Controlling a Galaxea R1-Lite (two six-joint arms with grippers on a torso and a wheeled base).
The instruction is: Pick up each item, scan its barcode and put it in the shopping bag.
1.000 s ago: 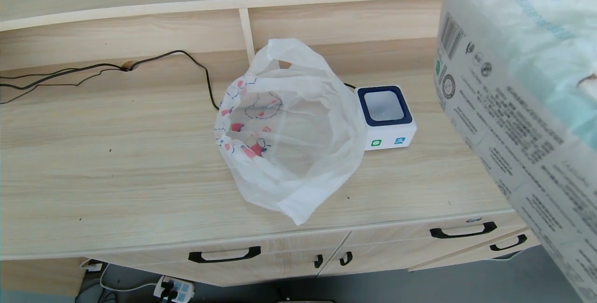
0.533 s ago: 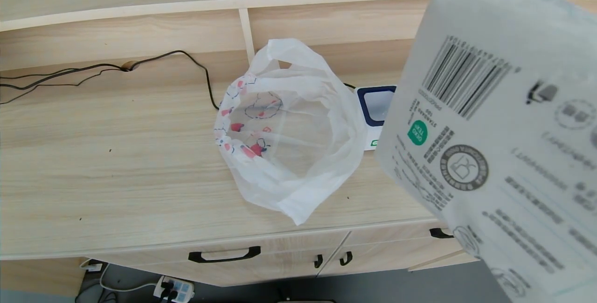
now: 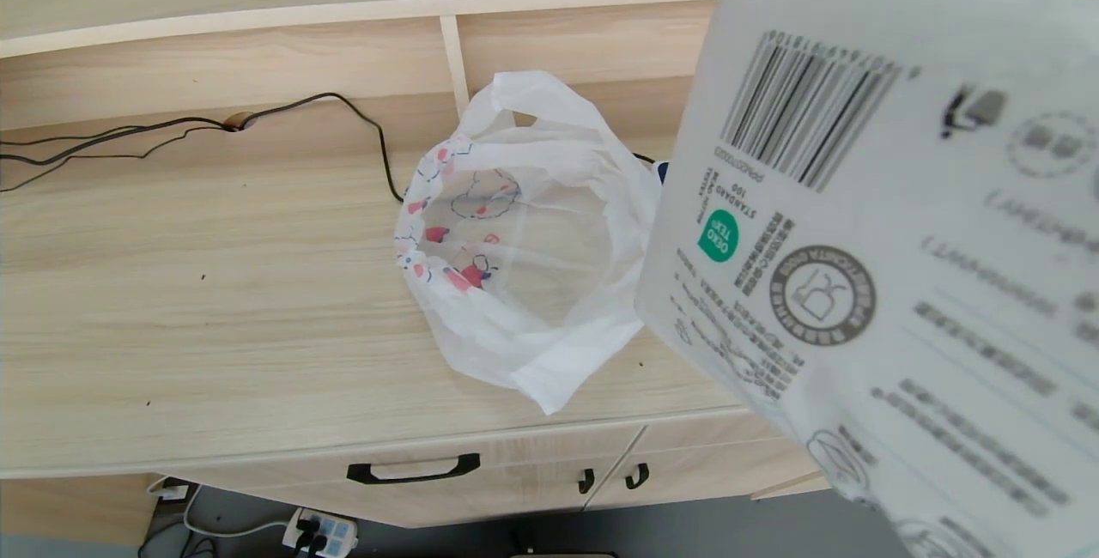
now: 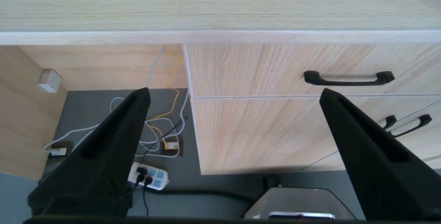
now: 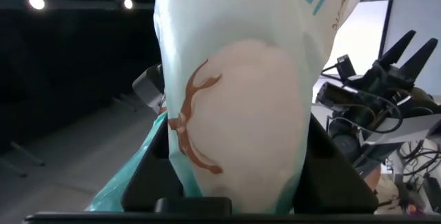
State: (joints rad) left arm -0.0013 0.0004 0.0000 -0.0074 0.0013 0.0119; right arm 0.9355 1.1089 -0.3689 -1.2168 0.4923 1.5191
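Presently my right pincer [image 5: 238,172] grips the soft pack [image 3: 876,283] at frame right, barcode [image 3: 807,107] uppermost, probably held high to clear the shopping bag [image 3: 524,240] at centre. My left pincer [image 4: 234,96] gapes empty.

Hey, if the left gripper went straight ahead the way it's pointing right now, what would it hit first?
Probably the wooden cabinet front below the counter edge. The open fingers of the left gripper frame its panels, and nothing shows in between. The picture doesn't show how far off it is.
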